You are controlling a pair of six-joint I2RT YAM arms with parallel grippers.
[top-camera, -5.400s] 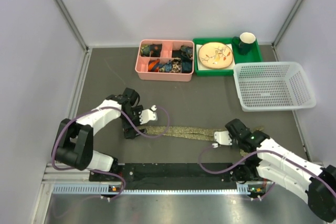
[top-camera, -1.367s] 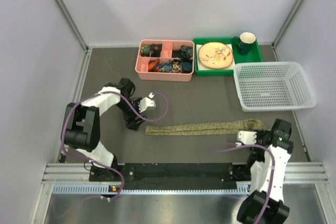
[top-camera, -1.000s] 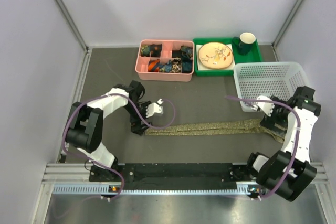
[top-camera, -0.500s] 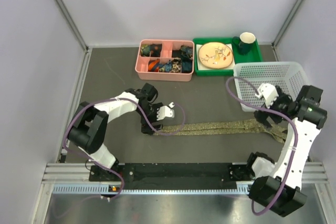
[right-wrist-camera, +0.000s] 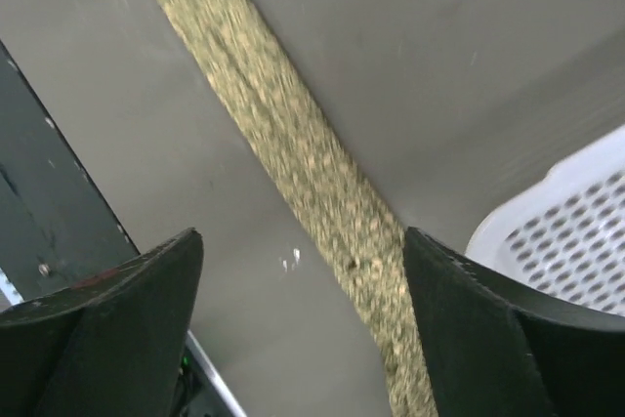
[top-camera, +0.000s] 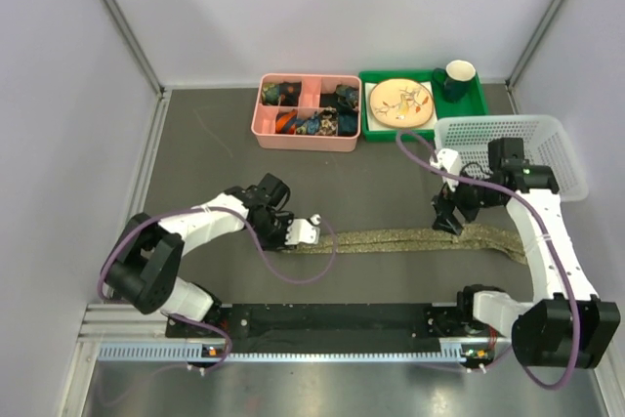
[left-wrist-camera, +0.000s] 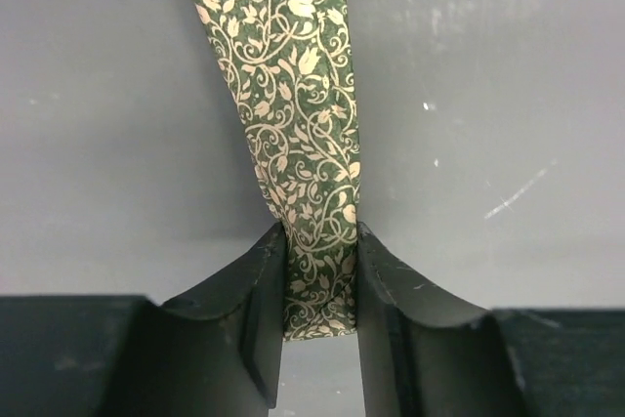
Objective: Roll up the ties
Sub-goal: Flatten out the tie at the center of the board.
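Tie (top-camera: 410, 237) is lying flat, running left-to-right parallel to the near edge of the table (top-camera: 391, 183), with the left gripper (left-wrist-camera: 320, 241) pinching its narrow left end and the right gripper (top-camera: 449, 214) hovering spread above its wider right part.

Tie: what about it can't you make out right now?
Top view: on the tie, the narrow end is hidden under the left gripper, and the wide end is partly behind the right arm.
Right wrist: blur smears its pattern.
Left wrist: the top edge cuts it off.
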